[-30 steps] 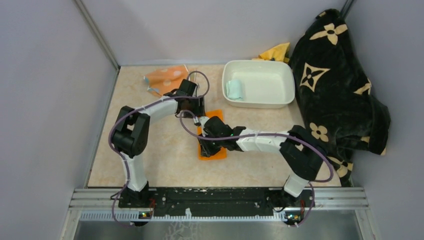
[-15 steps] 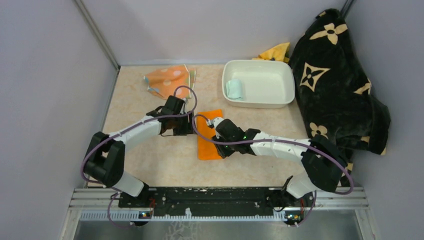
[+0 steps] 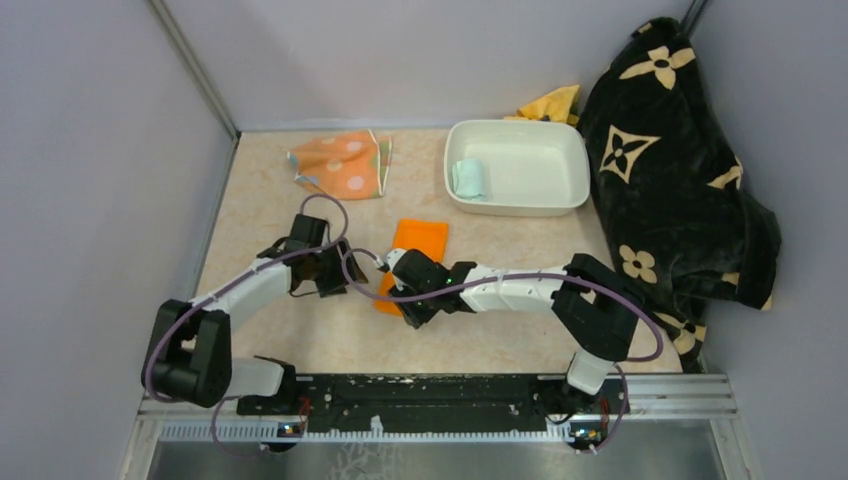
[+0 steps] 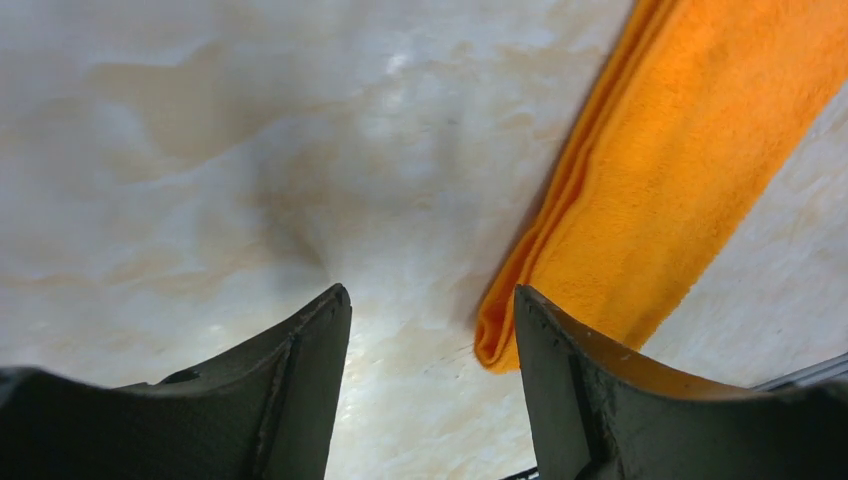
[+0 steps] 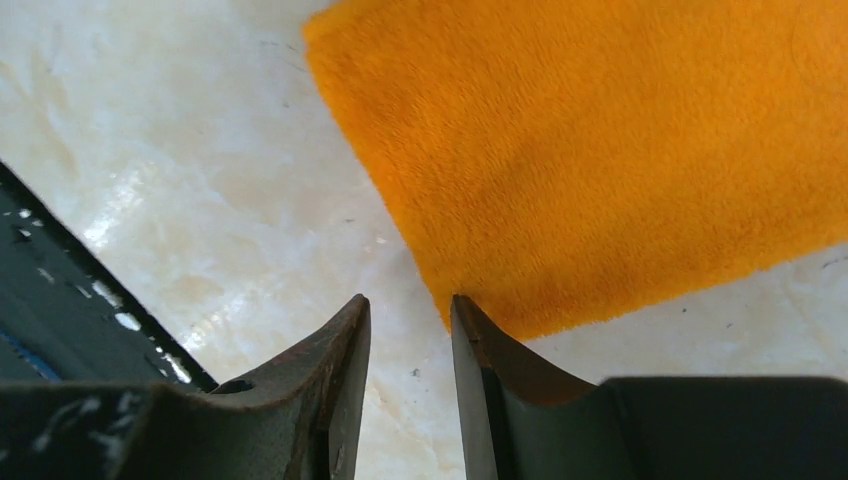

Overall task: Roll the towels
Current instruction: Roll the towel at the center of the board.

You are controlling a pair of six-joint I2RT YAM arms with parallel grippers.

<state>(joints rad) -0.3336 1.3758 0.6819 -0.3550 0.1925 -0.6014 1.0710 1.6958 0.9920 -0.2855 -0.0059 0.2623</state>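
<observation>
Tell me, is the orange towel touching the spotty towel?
Apart. The top view shows a strip of bare table between the orange towel and the spotty towel.

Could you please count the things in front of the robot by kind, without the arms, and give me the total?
Small towels: 3 (mint green towel, orange towel, polka-dot towel)
Yellow cloth: 1
Black blanket with tan flowers: 1
White tub: 1
Total: 6
</observation>
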